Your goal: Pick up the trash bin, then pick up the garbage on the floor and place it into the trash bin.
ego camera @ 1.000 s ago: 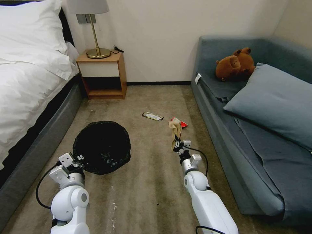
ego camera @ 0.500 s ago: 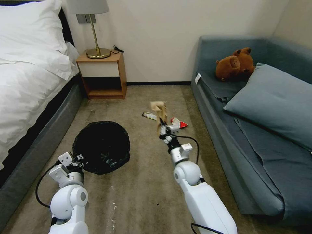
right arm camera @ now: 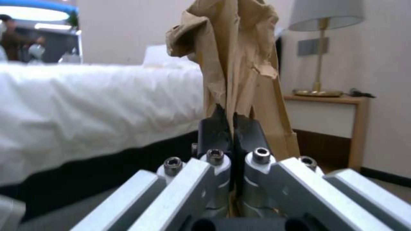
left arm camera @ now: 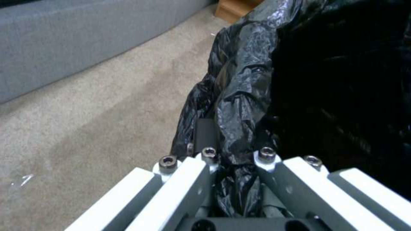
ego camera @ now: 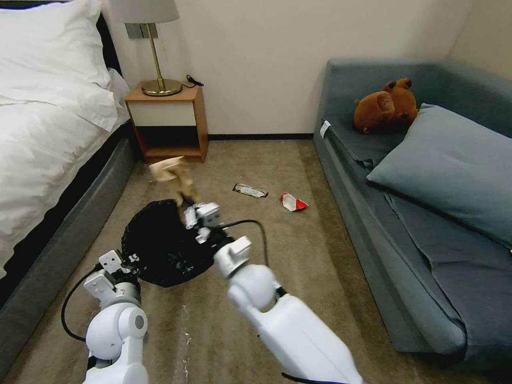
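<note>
The trash bin (ego camera: pixel 160 250), lined with a crinkly black bag (left arm camera: pixel 252 80), sits low on my left. My left gripper (ego camera: pixel 126 262) is shut on its near rim, with bag plastic pinched between the fingers (left arm camera: pixel 205 134). My right gripper (ego camera: pixel 190 209) is shut on the garbage piece of crumpled brown paper (ego camera: pixel 172 175), which sticks up from its fingers (right arm camera: pixel 216 128) over the bin's far side. In the right wrist view the brown paper (right arm camera: pixel 233 48) stands tall above the shut jaws. A flat brown-yellow wrapper (ego camera: pixel 249 190) and a red-white wrapper (ego camera: pixel 293 202) lie on the carpet.
A white bed (ego camera: pixel 42 138) runs along the left. A wooden nightstand (ego camera: pixel 169 125) with a brass lamp (ego camera: pixel 159 80) stands at the back wall. A grey-blue sofa (ego camera: pixel 373 224) with a pillow (ego camera: pixel 453 165) and a plush toy (ego camera: pixel 385 106) borders the right.
My right arm has swung left, carrying the brown paper from beside the red-white wrapper to above the bin. The left gripper and bin have stayed put.
</note>
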You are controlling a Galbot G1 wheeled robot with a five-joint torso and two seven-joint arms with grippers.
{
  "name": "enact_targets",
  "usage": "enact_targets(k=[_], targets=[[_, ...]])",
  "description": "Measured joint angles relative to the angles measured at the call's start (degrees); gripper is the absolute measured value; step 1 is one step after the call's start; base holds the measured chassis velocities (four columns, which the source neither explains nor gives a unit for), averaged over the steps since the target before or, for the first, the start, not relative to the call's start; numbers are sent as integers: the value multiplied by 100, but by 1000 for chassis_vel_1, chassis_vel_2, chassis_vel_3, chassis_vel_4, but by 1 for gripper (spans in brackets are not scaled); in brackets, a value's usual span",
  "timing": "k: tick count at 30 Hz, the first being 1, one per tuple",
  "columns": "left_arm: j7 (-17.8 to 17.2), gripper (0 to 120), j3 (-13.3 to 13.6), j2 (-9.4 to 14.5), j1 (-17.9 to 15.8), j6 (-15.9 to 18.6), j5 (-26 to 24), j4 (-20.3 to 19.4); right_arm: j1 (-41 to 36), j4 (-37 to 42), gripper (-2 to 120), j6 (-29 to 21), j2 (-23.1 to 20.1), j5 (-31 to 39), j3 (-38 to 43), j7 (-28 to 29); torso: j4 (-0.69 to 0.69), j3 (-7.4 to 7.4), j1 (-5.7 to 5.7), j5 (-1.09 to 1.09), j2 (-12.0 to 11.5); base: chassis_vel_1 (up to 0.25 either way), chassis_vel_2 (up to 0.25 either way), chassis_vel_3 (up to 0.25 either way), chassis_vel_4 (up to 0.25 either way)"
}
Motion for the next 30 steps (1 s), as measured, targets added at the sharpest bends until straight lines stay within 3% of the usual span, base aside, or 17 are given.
enact_targets(k=[8, 17, 28, 30], targets=[[19, 1, -18, -5, 46, -44, 8, -33, 128, -570, 0, 250, 147, 2, -146, -60, 0, 0, 0, 0, 0, 0, 0, 0, 0], [27, 1, -14, -9, 24, -88, 25, -29, -30, -534, 2, 9, 149, 0, -114, -72, -1, 0, 0, 1, 0, 0, 0, 0, 0], [27, 1, -12, -9, 14, -102, 36, -29, -116, -336, 39, -246, 51, 106, -122, -70, -1, 0, 0, 1, 0, 0, 0, 0, 0], [26, 1, -12, -8, 13, -96, 55, -46, -119, -303, 52, -250, 27, 102, -117, -73, -1, 0, 0, 1, 0, 0, 0, 0, 0]])
